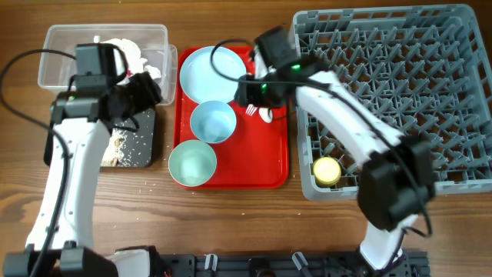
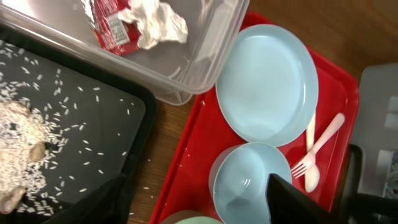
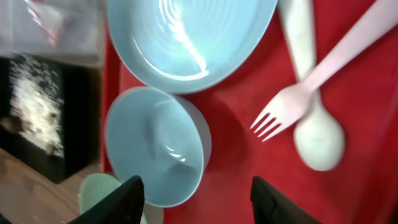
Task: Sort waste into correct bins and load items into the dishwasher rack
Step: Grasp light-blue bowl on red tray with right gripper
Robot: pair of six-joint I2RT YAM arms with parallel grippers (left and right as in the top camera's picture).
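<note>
Waste appears sorted: napkins and wrapper in the clear tub, scraps in the black tray. Only the yellow cup is set in the rack; plate, bowls, fork and spoon are left on the red tray. Left fingers and right fingers are held apart, empty.

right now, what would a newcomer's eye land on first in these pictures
The red tray in the middle grabs the eye first, carrying a blue plate, two bowls, a fork and a spoon. Next is the big grey rack on the right, with a yellow cup in its near left corner. On the left, a black tray is strewn with rice.
</note>
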